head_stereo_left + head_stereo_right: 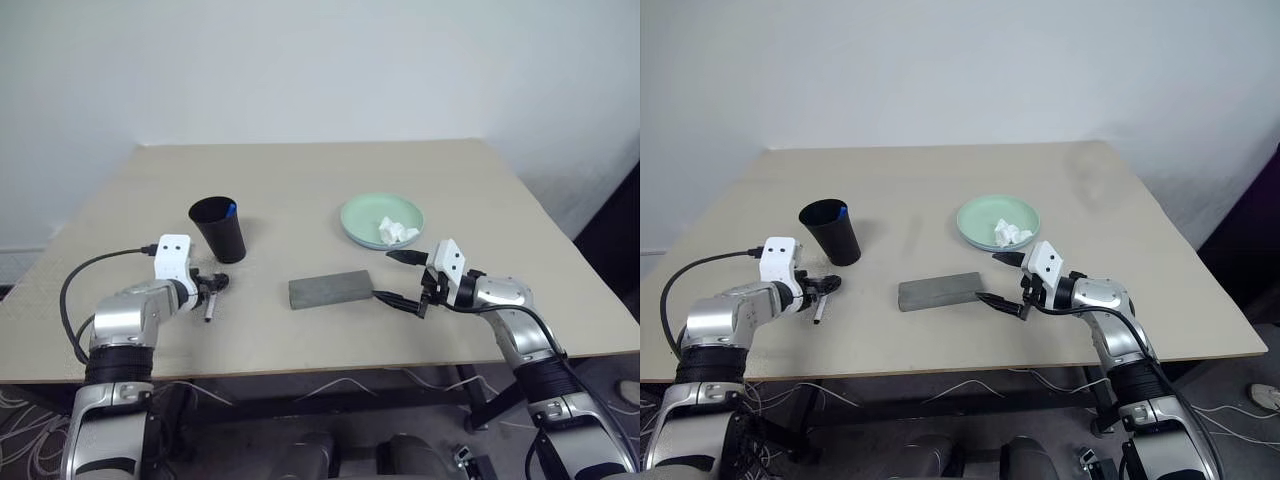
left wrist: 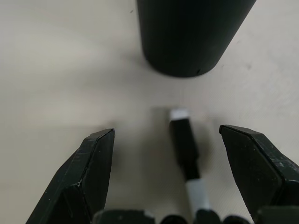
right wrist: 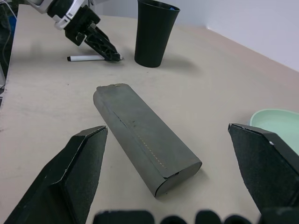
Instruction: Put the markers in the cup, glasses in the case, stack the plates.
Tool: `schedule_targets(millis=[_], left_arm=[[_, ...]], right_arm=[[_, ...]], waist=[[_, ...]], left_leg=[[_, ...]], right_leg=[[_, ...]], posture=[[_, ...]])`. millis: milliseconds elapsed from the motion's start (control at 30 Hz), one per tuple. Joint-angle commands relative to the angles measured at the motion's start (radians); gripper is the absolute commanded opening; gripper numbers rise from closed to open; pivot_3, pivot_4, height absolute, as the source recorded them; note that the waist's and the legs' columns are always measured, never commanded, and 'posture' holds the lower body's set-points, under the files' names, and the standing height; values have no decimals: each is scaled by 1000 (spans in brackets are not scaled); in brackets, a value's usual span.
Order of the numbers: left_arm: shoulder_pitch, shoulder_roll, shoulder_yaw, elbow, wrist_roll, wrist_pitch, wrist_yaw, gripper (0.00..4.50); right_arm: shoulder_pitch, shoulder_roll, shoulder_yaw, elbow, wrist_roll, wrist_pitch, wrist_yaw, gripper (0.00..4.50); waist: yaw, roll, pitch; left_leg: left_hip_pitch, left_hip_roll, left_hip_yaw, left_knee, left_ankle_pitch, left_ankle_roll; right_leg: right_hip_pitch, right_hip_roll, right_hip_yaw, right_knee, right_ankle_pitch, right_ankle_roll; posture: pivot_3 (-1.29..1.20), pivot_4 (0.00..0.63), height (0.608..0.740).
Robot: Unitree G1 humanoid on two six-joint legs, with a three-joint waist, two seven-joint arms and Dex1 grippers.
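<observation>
At the lower left of the head view the left gripper (image 1: 212, 288) is angled down over a white marker (image 1: 210, 306) lying flat on the table (image 1: 300, 190), its two fingers spread wide with the pen between them and not yet touched, the stance of a pick about to be made. The black cup (image 1: 219, 229) stands upright just above and to the right of that marker, close enough for a short carry, and a blue cap peeks over its rim, so one marker seems to be inside already. In the middle of the frame the grey case (image 1: 330, 289) lies shut on the table. The right gripper (image 1: 402, 279) hovers at its right end, jaws fully apart and holding nothing, as if parked or lined up on the case. At the upper right a mint green plate (image 1: 381, 221) holds a crumpled white tissue (image 1: 397, 232). Whether a second plate sits under it I cannot tell, and I judge the glasses are in the case.
</observation>
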Motion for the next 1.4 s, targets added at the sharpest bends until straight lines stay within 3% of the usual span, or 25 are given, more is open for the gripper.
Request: schedule_targets(millis=[33,133,433,600,900,1100,1233,1400], left_arm=[[-43,-10,-13,8,28,-22,0,3785],[-51,-13,-18,21,44,-16,9,3213],[-47,-26,-12,15,62,1,14,121],[-33,-27,-19,-27,68,-12,-4,37],[32,-33,-125,-289,42,-256,-258,37],[-122,-134,-53,-134,60,-614,-194,37],[-258,-129,-53,88,187,-926,-49,37],[-422,-105,-54,415,290,-1188,116,37]], right_arm=[[-3,-5,-18,-41,3,-9,-13,4500],[-2,-6,-19,-43,5,-9,-19,4500],[-4,-7,-20,-36,5,-12,-22,4500],[-9,-7,-20,-30,4,-12,-21,4500],[-21,-6,-18,-24,2,-11,-22,4500],[-28,-3,-17,-20,1,-11,-23,4500],[-30,-2,-18,-19,0,-12,-26,4500],[-27,-2,-21,-20,-1,-13,-29,4500]], waist=[[0,0,0],[0,0,0],[0,0,0],[0,0,0],[-1,0,0],[2,0,0],[2,0,0],[3,-1,0]], left_leg=[[0,0,0,0,0,0],[0,0,0,0,0,0],[0,0,0,0,0,0],[0,0,0,0,0,0],[-2,0,0,0,0,0],[-2,0,0,-1,0,0],[-1,0,0,-1,0,0],[-1,0,1,-1,0,0]], right_leg=[[0,0,0,0,0,0],[0,0,0,0,0,0],[1,-1,0,0,0,0],[1,-1,0,0,0,0],[1,-1,0,-1,0,0],[0,-1,-1,-1,0,0],[1,-1,-1,-1,0,0],[0,-1,-1,-2,2,3]], posture=[[0,0,736],[0,0,736],[0,0,736],[0,0,736],[0,0,736],[0,0,736],[0,0,736],[0,0,736]])
